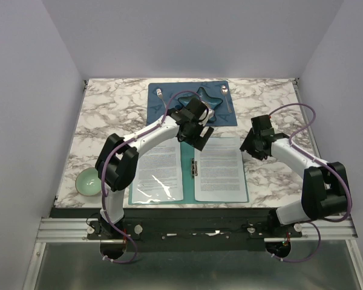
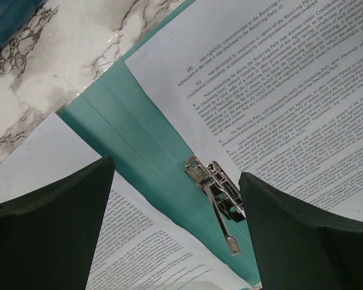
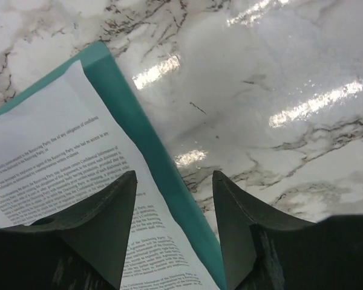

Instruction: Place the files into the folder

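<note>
Wide open and holding nothing, the left claw (image 2: 176, 175) hung right over the silver clip (image 2: 215, 193), maybe so it could press it. Around the clip lay the green folder (image 2: 127, 121), spread flat on the marble table (image 2: 42, 66), with the files (image 2: 278, 90) resting on both halves. Off to the side, the right claw (image 3: 174, 181) hung open too, above the folder's outer edge, likely to keep clear.

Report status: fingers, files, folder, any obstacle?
Left fingers open, empty, over folder spine near clip. Right fingers open, empty, over folder's right edge. Files lying on both open halves. No obstacle seen.
</note>
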Tool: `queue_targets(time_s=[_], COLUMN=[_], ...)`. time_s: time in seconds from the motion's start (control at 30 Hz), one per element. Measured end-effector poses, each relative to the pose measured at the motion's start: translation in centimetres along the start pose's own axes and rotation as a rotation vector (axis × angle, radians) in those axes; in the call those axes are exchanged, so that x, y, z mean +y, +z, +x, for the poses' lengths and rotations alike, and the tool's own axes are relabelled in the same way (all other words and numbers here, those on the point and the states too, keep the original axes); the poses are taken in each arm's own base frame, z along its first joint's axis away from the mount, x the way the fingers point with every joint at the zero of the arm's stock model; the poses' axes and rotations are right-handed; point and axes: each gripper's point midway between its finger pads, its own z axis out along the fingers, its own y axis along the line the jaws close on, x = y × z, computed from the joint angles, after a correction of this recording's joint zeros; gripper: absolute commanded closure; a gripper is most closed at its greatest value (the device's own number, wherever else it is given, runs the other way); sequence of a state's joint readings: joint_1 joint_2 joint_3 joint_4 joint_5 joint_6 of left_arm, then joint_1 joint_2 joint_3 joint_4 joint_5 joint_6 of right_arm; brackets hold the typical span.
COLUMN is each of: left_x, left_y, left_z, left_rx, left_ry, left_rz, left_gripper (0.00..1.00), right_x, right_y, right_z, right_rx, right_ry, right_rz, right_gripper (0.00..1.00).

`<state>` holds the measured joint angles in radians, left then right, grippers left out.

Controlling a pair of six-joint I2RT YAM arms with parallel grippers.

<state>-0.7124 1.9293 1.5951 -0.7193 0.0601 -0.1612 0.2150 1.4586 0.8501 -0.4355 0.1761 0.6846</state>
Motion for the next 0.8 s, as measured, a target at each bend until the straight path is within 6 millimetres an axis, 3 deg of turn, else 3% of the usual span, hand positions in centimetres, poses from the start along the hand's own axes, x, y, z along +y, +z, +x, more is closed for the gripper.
queue_targets(time_s=[0.23, 0.43, 0.5, 0.57, 0.67, 0.8], left_x=[0.5, -1.0, -1.4, -1.3, -0.4, 1.0], left_y=[1.6, 0.2, -0.3, -0.2, 0.9, 1.8], left_z=[0.0, -2.2, -2.3, -1.9, -0.1, 2.0], left_rx=[0.019, -0.054, -0.066, -0.060, -0.021, 0.029], left_ry=[-0.081, -0.109, -0.121, -0.139, -0.164, -0.190], left_rz=[-0.064, -0.078, -0.066, -0.061, -0.084, -0.128], left_gripper=[0.01, 0.01, 0.01, 0.01, 0.01, 0.01], right_x=[-1.3, 0.6, 1.2, 1.6, 1.1, -1.0], right_y=[-2.1, -6.4, -8.0, -8.6, -7.7, -5.6], right_z=[3.0, 2.9, 2.1, 1.3, 1.1, 3.0], right_rx=[-0.006, -0.170, -0.240, -0.266, -0.230, -0.128], right_ry=[0.027, 0.006, 0.002, 0.004, 0.014, 0.029], right_rz=[-0.094, -0.382, -0.454, -0.464, -0.391, -0.256], right_gripper=[0.42, 0.58, 0.53, 0.40, 0.33, 0.30])
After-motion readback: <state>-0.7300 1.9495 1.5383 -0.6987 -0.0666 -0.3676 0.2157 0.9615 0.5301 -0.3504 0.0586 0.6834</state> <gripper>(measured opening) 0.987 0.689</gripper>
